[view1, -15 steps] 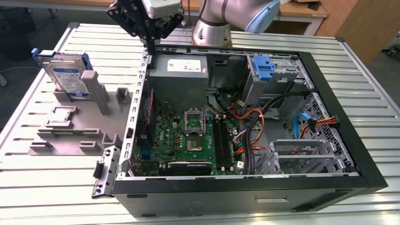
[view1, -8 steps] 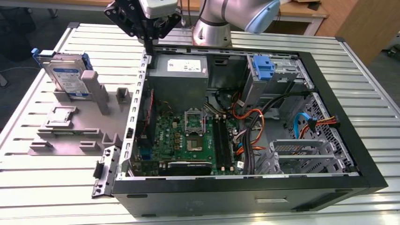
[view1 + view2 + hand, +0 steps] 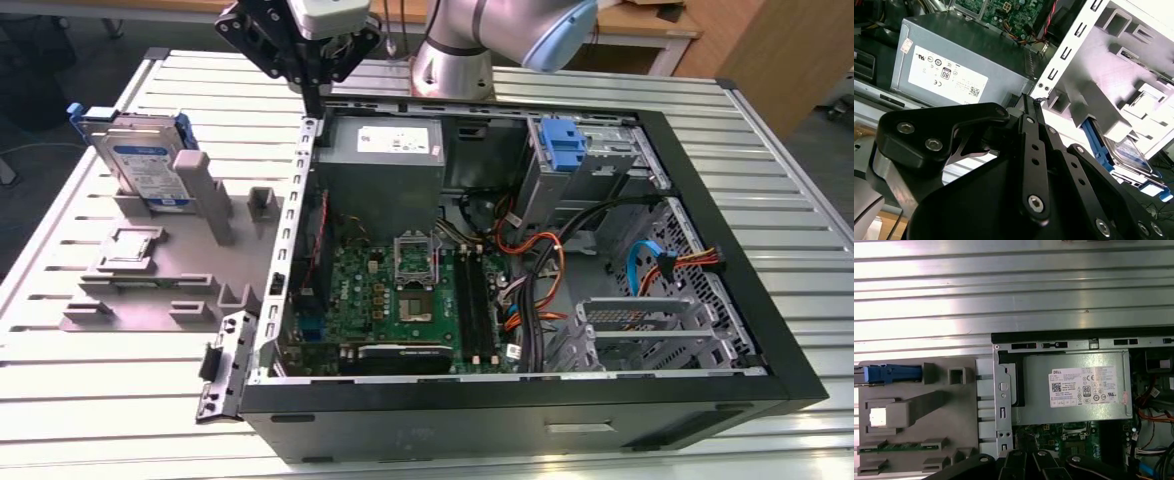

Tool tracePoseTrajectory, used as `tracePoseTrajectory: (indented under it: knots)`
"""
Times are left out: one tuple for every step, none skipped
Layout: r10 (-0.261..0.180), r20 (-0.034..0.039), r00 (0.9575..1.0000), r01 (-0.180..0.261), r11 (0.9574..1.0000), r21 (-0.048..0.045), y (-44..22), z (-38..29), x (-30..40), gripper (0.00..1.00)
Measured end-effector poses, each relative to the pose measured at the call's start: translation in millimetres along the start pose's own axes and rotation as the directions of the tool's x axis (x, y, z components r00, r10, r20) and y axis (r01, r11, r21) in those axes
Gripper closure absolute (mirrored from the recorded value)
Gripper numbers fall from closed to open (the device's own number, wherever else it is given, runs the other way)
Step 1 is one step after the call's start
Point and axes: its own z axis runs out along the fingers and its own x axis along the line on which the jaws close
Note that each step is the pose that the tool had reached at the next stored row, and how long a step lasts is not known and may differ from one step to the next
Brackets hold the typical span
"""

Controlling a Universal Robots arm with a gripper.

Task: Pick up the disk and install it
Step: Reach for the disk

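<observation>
The disk [image 3: 140,160] stands upright on edge in a slot of the grey holder [image 3: 147,290] at the exterior view's left, silver with a blue-and-white label and blue side rails. In the second wrist view the disk [image 3: 1126,150] leans behind a grey post, and in the first wrist view the disk's [image 3: 889,374] blue rail shows edge-on. My gripper [image 3: 312,108] hangs above the far left corner of the open computer case [image 3: 747,300], to the right of the disk and apart from it. Its black fingers [image 3: 1029,102] are shut together with nothing between them.
A grey power supply [image 3: 380,145] with a white sticker fills the case's far left corner, right below the gripper. A bare blue bracket [image 3: 563,145] sits in the far bay; a metal drive cage [image 3: 641,330] and loose cables [image 3: 627,250] lie at the right. Everything rests on a slatted metal table [image 3: 80,400].
</observation>
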Motion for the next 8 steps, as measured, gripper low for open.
tracePoseTrajectory:
  knots:
    - [0.0,0.0001,1.0,0.0,1.0,0.0,0.0,0.1,0.6,0.9]
    - [0.0,0.0,1.0,0.0,1.0,0.0001,-0.1,0.0,1.3,0.9]
    - [0.0,0.0,1.0,0.0,1.0,0.0,-0.2,0.0,2.0,0.9]
    - [0.0,0.0,1.0,0.0,1.0,0.0,-0.2,0.0,2.7,0.9]
    - [0.0,0.0001,1.0,0.0,1.0,0.0,-0.3,0.1,3.4,0.9]
    - [0.0,0.0,1.0,0.0,1.0,0.0,-0.3,0.1,4.1,0.9]
    - [0.0,0.0,1.0,0.0,1.0,0.0,-0.4,0.1,4.8,0.9]
    - [0.0,0.0,1.0,0.0,1.0,0.0,-0.4,0.1,5.4,0.9]
